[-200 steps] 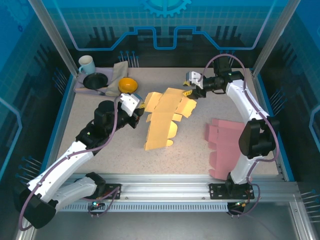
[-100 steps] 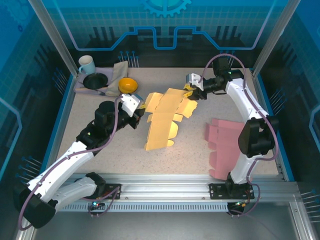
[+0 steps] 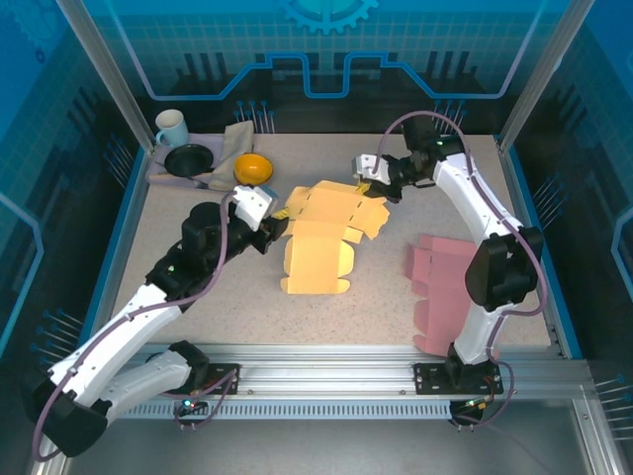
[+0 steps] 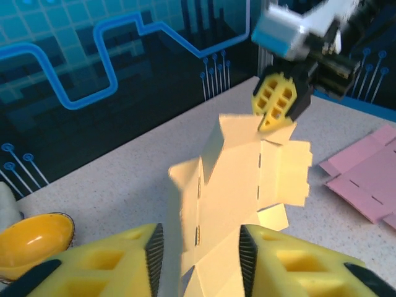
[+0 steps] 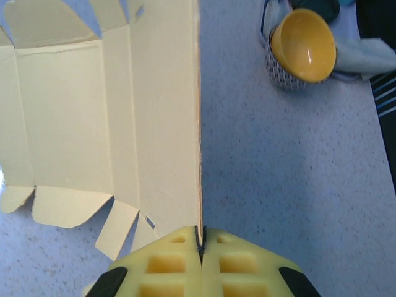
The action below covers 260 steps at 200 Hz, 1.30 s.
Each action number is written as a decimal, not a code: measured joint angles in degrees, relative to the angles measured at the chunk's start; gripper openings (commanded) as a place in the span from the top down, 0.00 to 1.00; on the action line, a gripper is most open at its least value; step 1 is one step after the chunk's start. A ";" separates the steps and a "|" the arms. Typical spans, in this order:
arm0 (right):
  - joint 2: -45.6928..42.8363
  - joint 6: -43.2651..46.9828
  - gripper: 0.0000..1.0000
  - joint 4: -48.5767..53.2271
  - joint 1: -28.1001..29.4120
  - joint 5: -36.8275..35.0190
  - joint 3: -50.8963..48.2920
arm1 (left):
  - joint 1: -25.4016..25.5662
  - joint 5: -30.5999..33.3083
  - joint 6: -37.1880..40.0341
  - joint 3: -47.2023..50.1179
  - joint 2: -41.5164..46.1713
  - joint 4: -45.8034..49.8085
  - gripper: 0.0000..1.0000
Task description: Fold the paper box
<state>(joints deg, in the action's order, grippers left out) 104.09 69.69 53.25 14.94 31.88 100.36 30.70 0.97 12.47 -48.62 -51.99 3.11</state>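
**While your right gripper (image 3: 366, 184) pinched the yellow die-cut paper box blank (image 3: 318, 237), the crease needed an anchor**

Because the blank lay in the middle of the speckled grey table (image 3: 376, 297) with its near half flat and its far panels lifted, you were, as I judged it, raising a side wall along a scored line. Your right claw was clamped together on the far edge of that sheet, and the panel stood edge-on from its pads. Your left gripper (image 3: 279, 215) sat at the sheet's left corner with its fingers apart. Paper ran between them without being nipped, and I could not tell whether a pad touched it. To do this step well, you wanted the left claw closing on the base panel, or pressing it down, just beside the crease, so that the sheet pivoted rather than slid. You wanted the right wrist swinging in an arc about that line, not dragging sideways, since thin card probably buckles at the perforations. The pink flat paper blank (image 3: 445, 287) lay well apart at the right and looked to be no obstacle
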 measured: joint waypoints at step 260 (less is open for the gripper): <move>-12.04 6.45 1.00 2.69 18.84 -21.33 -6.27 | 0.13 -10.10 19.91 -0.35 -4.85 9.64 0.43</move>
<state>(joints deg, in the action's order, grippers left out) 92.05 76.14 55.94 33.78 10.55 94.08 30.83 -9.13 32.38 -48.97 -56.84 12.75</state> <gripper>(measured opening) 0.043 0.578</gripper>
